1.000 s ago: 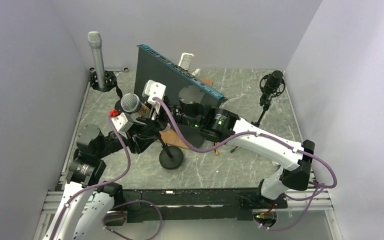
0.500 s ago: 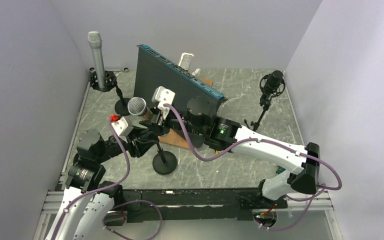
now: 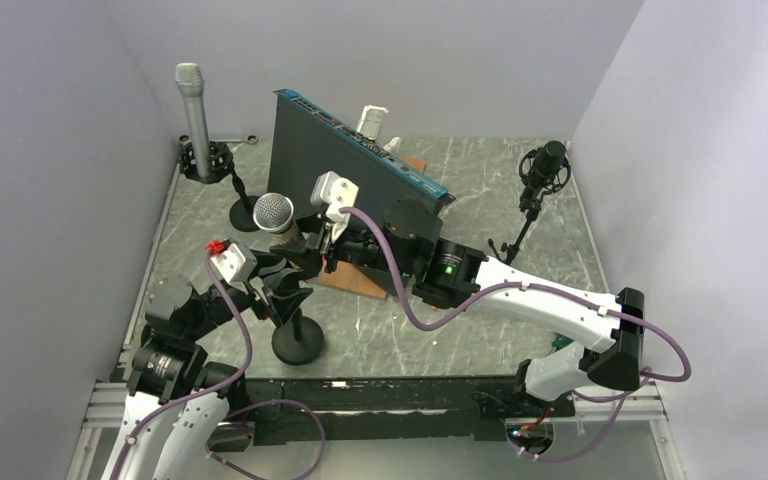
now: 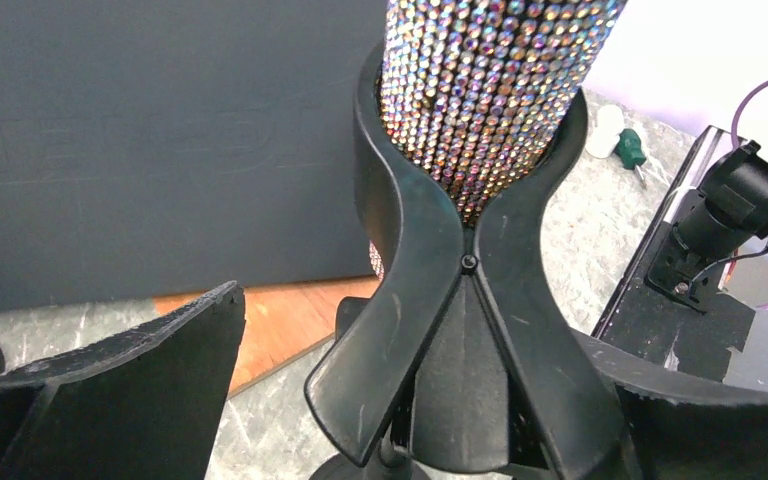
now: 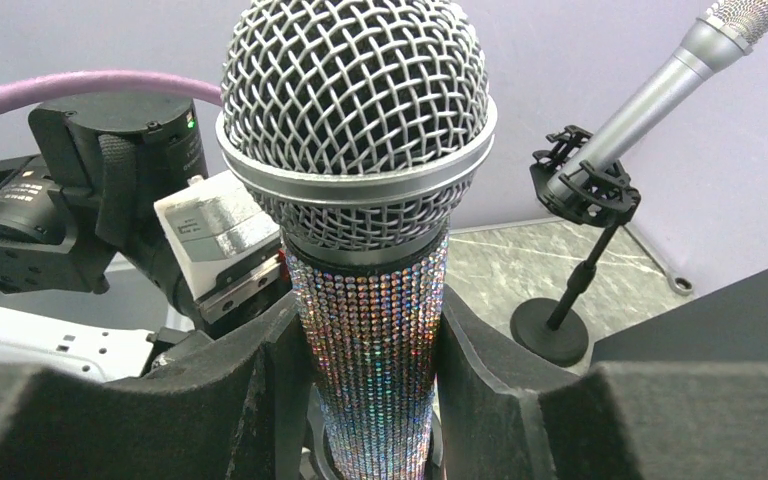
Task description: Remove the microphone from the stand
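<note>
Since 1 second ago, the stand (image 3: pixel 297 343) has slid toward the near-left corner of the table (image 3: pixel 490 185) and the left gripper (image 3: pixel 278 288) has spread apart beside its clip (image 4: pixel 465 262), while the right gripper (image 5: pixel 375 400) clamps the upright microphone (image 3: pixel 273 212), seated there, long axis pointing up.

You see the microphone (image 5: pixel 360 250) sparkle with iridescent rhinestones under a silver mesh head; its stand (image 4: pixel 430 300) is matte black, the table (image 3: pixel 480 175) grey-veined marble, the cable (image 5: pixel 90 85) purple.
</note>
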Motion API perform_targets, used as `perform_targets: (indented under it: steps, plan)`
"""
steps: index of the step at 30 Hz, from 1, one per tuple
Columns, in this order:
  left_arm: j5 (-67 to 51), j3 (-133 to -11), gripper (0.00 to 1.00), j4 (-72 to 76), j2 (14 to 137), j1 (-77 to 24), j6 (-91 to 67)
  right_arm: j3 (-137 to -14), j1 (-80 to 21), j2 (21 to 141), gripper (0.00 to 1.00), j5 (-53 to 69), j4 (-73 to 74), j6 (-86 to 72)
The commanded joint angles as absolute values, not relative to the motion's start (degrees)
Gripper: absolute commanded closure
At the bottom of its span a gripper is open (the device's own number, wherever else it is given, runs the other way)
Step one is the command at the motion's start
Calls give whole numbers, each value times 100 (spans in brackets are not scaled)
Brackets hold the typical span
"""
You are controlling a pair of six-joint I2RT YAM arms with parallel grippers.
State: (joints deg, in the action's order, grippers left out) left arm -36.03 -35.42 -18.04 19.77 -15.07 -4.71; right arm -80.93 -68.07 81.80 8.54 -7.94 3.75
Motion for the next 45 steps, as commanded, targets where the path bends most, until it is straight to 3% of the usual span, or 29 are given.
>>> perform_targets:
  steps: [1, 5, 10, 18, 19, 21, 22, 23, 24, 35, 41, 45]
  plan:
    - [-3487, -3492, 7, -1608, 1827, -1472, -474, -8139, -6837, 7756, 100, 944, -1806, 150]
    - [-3853, -3386, 7, -1383, 1571, -1477, -474, -8141, -6838, 7782, 100, 926, -1674, 197]
    - [-4299, -3270, 14, -1067, 1382, -1477, -564, -8127, -6838, 7778, 100, 879, -1593, 243]
    - [-4296, -3413, 20, -1045, 1607, -1476, -553, -8208, -6838, 7822, 100, 929, -1526, 264]
    - [-4290, -3430, 24, -1030, 1615, -1472, -560, -8209, -6842, 7817, 100, 935, -1523, 264]
    - [-4292, -3485, 42, -1056, 1680, -1476, -527, -8188, -6838, 7815, 100, 937, -1533, 264]
    - [-4309, -3523, 58, -1103, 1738, -1477, -487, -8183, -6837, 7814, 100, 947, -1525, 270]
    - [-4298, -3555, 82, -1159, 1811, -1475, -464, -8195, -6838, 7819, 100, 955, -1516, 274]
    - [-4172, -3594, 99, -1299, 1903, -1476, -450, -8233, -6839, 7844, 100, 979, -1494, 277]
    - [-4000, -3512, 100, -1438, 2123, -1477, -274, -9721, -6916, 8425, 100, 987, -959, 712]
    - [-3659, -3472, 100, -1415, 1977, -1477, -330, -10279, -6927, 8358, 100, -120, -510, 732]
    - [-2368, -3451, 100, -1332, 1603, -1477, -592, -9657, -6926, 7880, 100, -1131, -125, 707]
